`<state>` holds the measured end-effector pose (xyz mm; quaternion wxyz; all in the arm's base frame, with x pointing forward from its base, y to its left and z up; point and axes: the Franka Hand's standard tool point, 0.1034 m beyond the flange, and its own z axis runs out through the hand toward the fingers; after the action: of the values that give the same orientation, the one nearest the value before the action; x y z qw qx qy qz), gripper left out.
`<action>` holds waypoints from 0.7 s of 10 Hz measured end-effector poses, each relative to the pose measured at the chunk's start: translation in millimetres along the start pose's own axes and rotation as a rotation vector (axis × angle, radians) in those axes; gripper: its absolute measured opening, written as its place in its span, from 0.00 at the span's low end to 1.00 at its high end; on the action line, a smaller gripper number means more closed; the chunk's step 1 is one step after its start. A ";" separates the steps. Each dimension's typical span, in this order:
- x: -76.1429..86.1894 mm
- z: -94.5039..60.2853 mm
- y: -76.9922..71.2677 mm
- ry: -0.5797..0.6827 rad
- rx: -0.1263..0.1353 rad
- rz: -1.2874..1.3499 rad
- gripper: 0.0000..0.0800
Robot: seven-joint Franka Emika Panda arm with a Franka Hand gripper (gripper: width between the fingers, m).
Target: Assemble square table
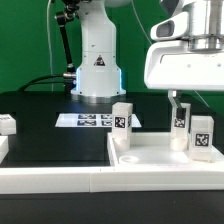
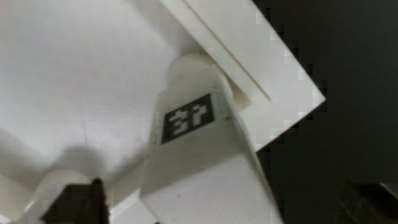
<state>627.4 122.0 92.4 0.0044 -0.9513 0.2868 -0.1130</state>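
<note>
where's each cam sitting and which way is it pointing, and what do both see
Exterior view: off the arm, low at table height, facing the arm's base across the black surface; the open pincer hangs over the square table top.
Wrist view: on the wrist, looking close at a tagged leg; one dark fingertip shows.
Shared: white tagged table parts.

No words or numbers I can actually read here, just black-and-white square tags on the legs [image 1: 122, 118], on the marker board [image 1: 88, 120], and a triangle sticker on the robot base [image 1: 98, 62].
</note>
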 end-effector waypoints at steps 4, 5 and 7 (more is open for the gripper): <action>0.3 1.1 0.1 0.016 -0.009 -0.293 0.81; 0.5 1.1 0.3 0.017 -0.012 -0.346 0.81; 0.2 1.0 -0.1 0.018 -0.015 -0.394 0.81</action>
<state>627.8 121.9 91.5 -0.0272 -0.9880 0.0957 -0.1179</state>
